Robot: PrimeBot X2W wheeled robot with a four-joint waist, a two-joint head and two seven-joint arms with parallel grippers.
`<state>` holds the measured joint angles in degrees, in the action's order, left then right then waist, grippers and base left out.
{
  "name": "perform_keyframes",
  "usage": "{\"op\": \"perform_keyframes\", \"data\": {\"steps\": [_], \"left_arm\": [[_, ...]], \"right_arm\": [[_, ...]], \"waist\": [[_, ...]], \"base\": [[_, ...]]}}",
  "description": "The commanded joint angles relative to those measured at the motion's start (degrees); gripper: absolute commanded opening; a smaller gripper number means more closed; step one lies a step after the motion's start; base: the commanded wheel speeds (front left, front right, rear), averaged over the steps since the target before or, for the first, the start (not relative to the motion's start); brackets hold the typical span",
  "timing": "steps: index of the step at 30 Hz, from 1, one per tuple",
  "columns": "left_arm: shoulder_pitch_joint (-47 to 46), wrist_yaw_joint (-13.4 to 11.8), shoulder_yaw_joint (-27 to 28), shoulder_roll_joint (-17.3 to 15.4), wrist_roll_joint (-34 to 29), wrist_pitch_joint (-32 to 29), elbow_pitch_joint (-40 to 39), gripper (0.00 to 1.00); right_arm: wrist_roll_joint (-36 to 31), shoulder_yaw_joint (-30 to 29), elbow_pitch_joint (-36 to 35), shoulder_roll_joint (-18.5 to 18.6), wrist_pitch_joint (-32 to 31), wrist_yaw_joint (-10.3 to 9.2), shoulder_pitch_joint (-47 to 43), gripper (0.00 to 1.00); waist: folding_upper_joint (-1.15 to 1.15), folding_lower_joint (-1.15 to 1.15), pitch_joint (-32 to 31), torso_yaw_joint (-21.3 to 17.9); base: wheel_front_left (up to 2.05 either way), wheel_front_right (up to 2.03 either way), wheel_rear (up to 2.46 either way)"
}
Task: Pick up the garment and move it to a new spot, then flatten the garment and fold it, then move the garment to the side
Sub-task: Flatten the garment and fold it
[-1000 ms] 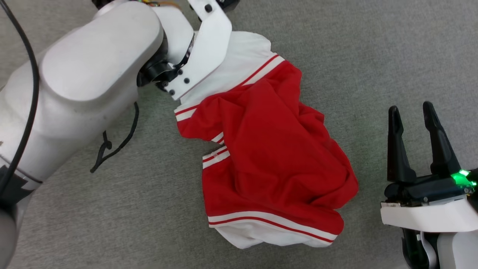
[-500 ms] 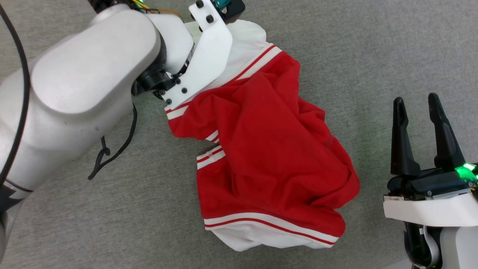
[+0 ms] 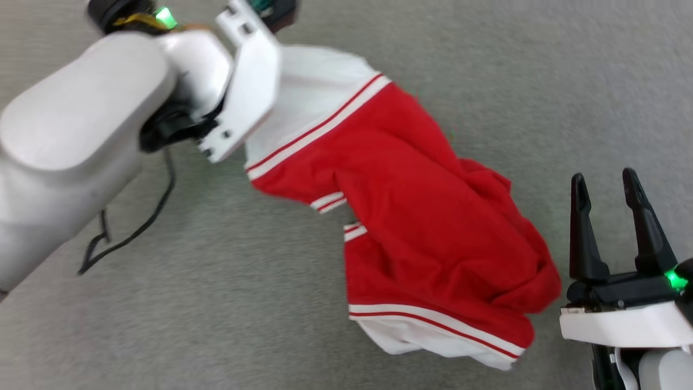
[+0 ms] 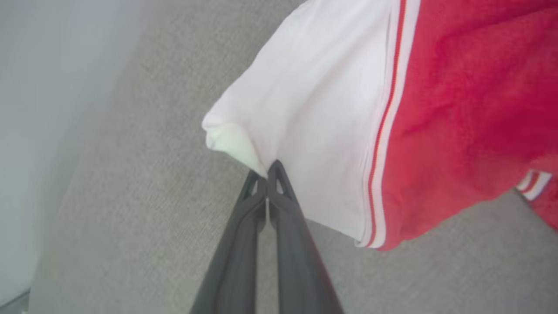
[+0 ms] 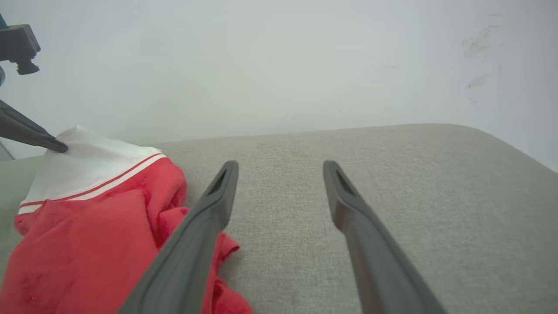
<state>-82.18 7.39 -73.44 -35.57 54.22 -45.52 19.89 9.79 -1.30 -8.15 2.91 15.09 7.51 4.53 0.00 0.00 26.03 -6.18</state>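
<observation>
One step looked begun: the left gripper [image 4: 267,172] pinched a white sleeve [image 4: 305,117] of the crumpled red jersey T-shirt [image 3: 427,216], sprawled on the grey woven surface [image 3: 216,303], sleeve toward its far edge. The right gripper [image 3: 603,181] held its jaws spread, empty. Moving, flattening, folding remained.

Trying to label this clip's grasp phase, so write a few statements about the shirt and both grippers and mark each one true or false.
1. The left gripper is shut on a white part of the garment. True.
2. The right gripper is pinching the red cloth. False: its jaws stand open with nothing between them, beside the garment.
3. The garment lies flat and spread out. False: it is bunched and creased, with folds across the red body.
4. The garment rests on a grey cloth surface. True.
</observation>
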Motion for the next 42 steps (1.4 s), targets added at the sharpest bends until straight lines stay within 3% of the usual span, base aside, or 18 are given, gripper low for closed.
{"op": "perform_keyframes", "data": {"steps": [1, 6, 12, 16, 20, 21, 22, 26, 29, 32, 36, 38, 42], "left_arm": [[1.4, -0.03, 0.03, -1.03, 0.09, 0.35, 0.55, 0.0], [6.6, -0.29, 0.28, -6.17, 2.25, 3.48, 5.73, 0.0], [13.04, -1.52, 0.25, -11.55, 3.88, 5.05, 12.85, 0.0], [17.52, -2.28, 0.6, -13.0, 6.57, 6.38, 16.29, 0.0], [21.48, -2.54, 0.84, -11.49, 8.52, 8.98, 18.74, 0.0], [21.92, -2.63, 1.16, -11.12, 8.74, 10.45, 19.21, 0.05], [21.99, -2.82, 1.67, -10.82, 8.27, 12.87, 19.56, 1.0], [21.39, -2.52, 3.72, -11.29, 5.81, 24.61, 19.5, 1.0], [22.34, -3.67, 5.14, -12.31, 4.04, 33.61, 18.26, 1.0], [23.55, -7.37, 6.66, -12.94, 1.3, 44.08, 15.49, 1.0], [27.97, -15.3, 8.82, -13.88, -1.22, 56.95, 9.89, 1.0], [30.85, -20.22, 11.11, -14.08, -1.21, 59.72, 6.16, 1.0], [37.93, -30.34, 19.0, -14.35, -4.26, 60.77, -4.72, 1.0]], "right_arm": [[-0.6, -0.05, 0.08, -0.08, 0.11, -0.04, -0.69, 1.0], [-1.37, -0.3, 0.0, -0.07, 0.11, -0.04, -1.63, 1.0], [-1.76, 0.55, -0.14, -0.07, 0.11, -0.04, -2.16, 1.0], [-1.71, 0.71, -0.06, -0.07, 0.11, -0.04, -1.98, 1.0], [-1.91, 0.63, -0.13, -0.07, 0.11, -0.03, -2.26, 1.0], [-1.99, 0.69, -0.04, -0.08, 0.11, -0.04, -2.34, 1.0], [-2.12, 0.71, 0.08, -0.07, 0.11, -0.04, -2.38, 1.0], [-2.28, -0.32, 0.13, -0.07, 0.11, -0.04, -3.06, 1.0], [-3.26, -1.23, -0.32, -0.08, 0.11, -0.03, -3.58, 1.0], [-5.19, -2.23, -1.67, -0.07, 0.11, -0.04, -3.42, 1.0], [-9.64, -1.88, -3.95, -0.08, 0.11, -0.04, -1.4, 1.0], [-12.4, -0.7, -4.46, -0.03, 0.11, -0.04, -0.11, 1.0], [-14.25, 2.49, -4.54, 3.79, 0.11, -0.05, 2.71, 1.0]], "waist": [[0.0, 0.0, -3.26, 3.64], [0.0, 0.0, -4.86, 6.01], [0.0, 0.0, -4.82, 6.17], [0.0, 0.0, -4.18, 5.18], [0.0, 0.0, -3.9, 4.74], [0.0, 0.0, -4.01, 4.64], [0.0, 0.0, -4.26, 4.55], [0.0, 0.0, -6.65, 4.42], [0.0, 0.0, -9.4, 4.71], [0.0, 0.0, -12.07, 5.3], [0.0, 0.0, -14.3, 6.02], [0.0, 0.0, -14.62, 6.33], [0.0, 0.0, -14.95, 7.03]], "base": [[0.0, 0.0, 0.0], [0.0, 0.0, 0.0], [0.0, 0.0, 0.0], [0.0, 0.0, 0.0], [0.0, 0.0, 0.0], [0.0, 0.0, 0.0], [0.0, 0.0, 0.0], [0.0, 0.0, 0.0], [0.0, 0.0, 0.0], [0.0, 0.0, 0.0], [0.0, 0.0, 0.0], [0.0, 0.0, 0.0], [0.0, 0.0, 0.0]]}}
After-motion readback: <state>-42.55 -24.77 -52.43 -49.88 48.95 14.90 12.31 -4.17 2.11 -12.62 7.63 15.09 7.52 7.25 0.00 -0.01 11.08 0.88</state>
